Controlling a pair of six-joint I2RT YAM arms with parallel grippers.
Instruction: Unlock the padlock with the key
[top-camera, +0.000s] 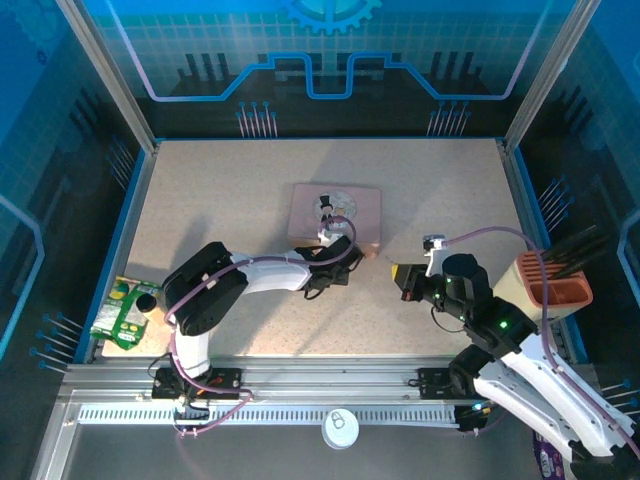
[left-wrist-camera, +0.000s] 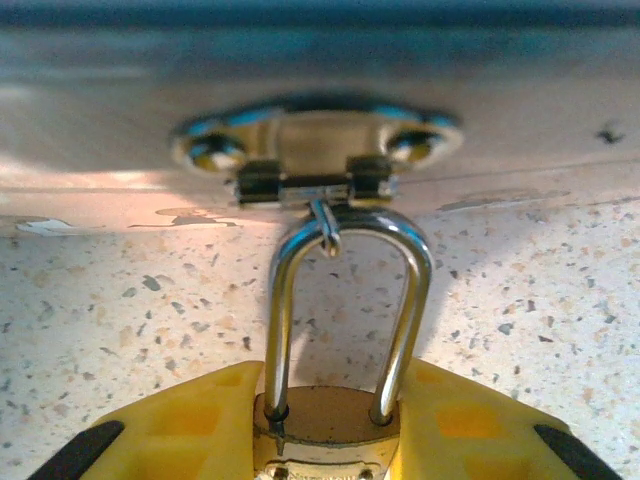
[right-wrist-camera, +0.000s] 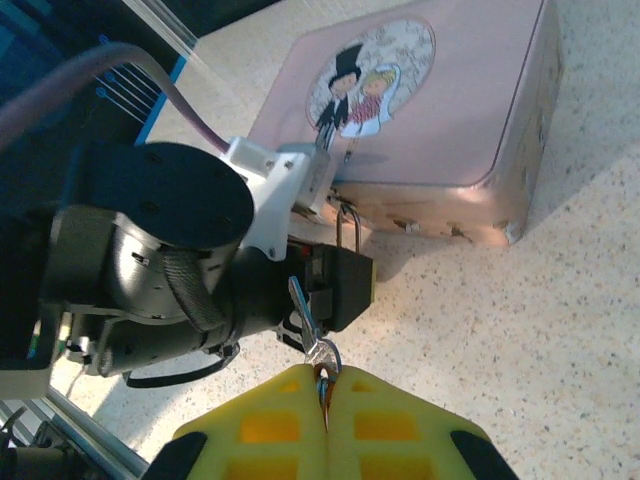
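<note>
Left gripper (top-camera: 335, 258) jaws pinch the padlock (left-wrist-camera: 330, 412), shackle shut through the pink tin (right-wrist-camera: 440, 130) hasp mid-table; right gripper (right-wrist-camera: 327, 400) jaws pinch the key (right-wrist-camera: 305, 315), not yet inserted.

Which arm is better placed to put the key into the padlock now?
Right. The right claw pinches the key close to the padlock, while the left claw is busy gripping the brass body, which hangs from the hasp of the pink tin.

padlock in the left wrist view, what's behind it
Behind the padlock stands the pink tin, its side wall bearing the metal hasp that the shackle hangs from. The left gripper, clamped on the padlock, covers its lower body, so the keyhole cannot be seen.
</note>
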